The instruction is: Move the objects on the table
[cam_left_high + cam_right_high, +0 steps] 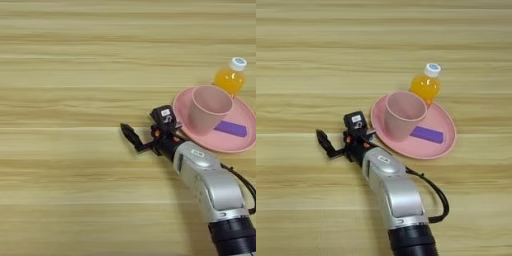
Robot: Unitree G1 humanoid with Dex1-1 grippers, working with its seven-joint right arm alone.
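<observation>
Silver forearm [393,192] enters from the bottom edge; its jaws [338,130] are spread, empty, just left of the pink plate [446,142] on the tabletop [306,60]. On the plate: pink cup [402,116], upright, and flat purple block [427,134]. Orange-juice bottle [427,84] stands just behind the plate.

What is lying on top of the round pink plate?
On the pink plate stand a pale pink cup and a flat purple block. The cup hides part of the plate behind it. The orange-juice bottle stands behind the plate, not visibly on it.
</observation>
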